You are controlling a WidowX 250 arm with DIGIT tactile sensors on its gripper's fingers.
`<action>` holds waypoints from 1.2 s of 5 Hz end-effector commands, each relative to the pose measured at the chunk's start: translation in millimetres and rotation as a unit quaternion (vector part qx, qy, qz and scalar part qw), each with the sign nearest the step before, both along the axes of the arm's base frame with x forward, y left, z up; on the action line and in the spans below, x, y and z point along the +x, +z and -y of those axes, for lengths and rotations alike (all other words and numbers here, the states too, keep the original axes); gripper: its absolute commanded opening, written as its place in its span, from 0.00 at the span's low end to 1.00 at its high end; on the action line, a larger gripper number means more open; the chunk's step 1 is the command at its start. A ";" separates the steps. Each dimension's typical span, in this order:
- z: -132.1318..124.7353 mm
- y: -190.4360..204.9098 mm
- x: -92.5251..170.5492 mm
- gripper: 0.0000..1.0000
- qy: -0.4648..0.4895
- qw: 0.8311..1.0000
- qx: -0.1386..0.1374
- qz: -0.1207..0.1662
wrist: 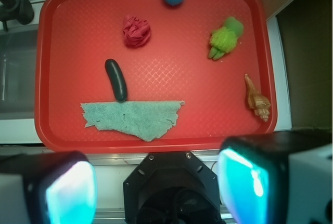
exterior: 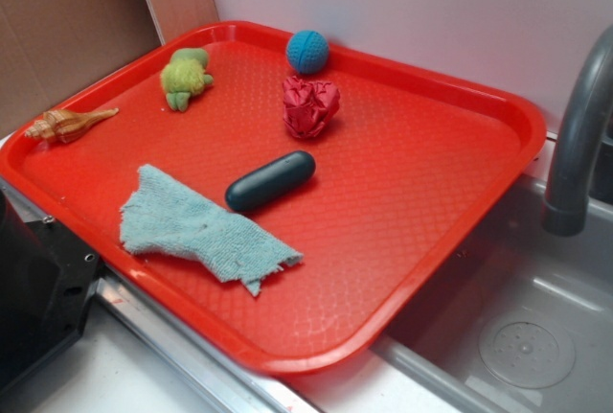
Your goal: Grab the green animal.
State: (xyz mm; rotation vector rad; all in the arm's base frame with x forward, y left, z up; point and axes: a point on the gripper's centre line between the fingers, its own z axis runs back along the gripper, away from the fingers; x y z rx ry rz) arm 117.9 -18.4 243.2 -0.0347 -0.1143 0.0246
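The green animal [exterior: 185,77] is a small fuzzy lime-green plush with a darker green lump, lying at the far left of the red tray [exterior: 450,183]. It also shows in the wrist view [wrist: 225,37] at the tray's upper right. My gripper [wrist: 156,185] is open and empty, its two pads [wrist: 70,193] wide apart, high above the robot base, off the tray's near edge and well away from the animal. The gripper itself is out of the exterior view.
On the tray [wrist: 57,130] lie a blue textured ball [exterior: 307,51], a crumpled red cloth [exterior: 310,105], a dark capsule-shaped object [exterior: 270,180], a teal-grey ragged cloth [exterior: 201,231] and a seashell [exterior: 67,125]. A grey faucet [exterior: 579,135] and sink [exterior: 517,336] stand at the right. The black robot base [exterior: 34,288] is at the left.
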 end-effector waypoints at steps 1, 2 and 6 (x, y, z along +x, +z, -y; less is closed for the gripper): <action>0.0 0.0 0.0 1.00 0.000 1.000 0.000 0.000; -44.6 -46.4 16.4 1.00 0.081 0.995 0.054 -0.034; -108.0 -100.0 92.4 1.00 0.207 0.974 0.016 0.090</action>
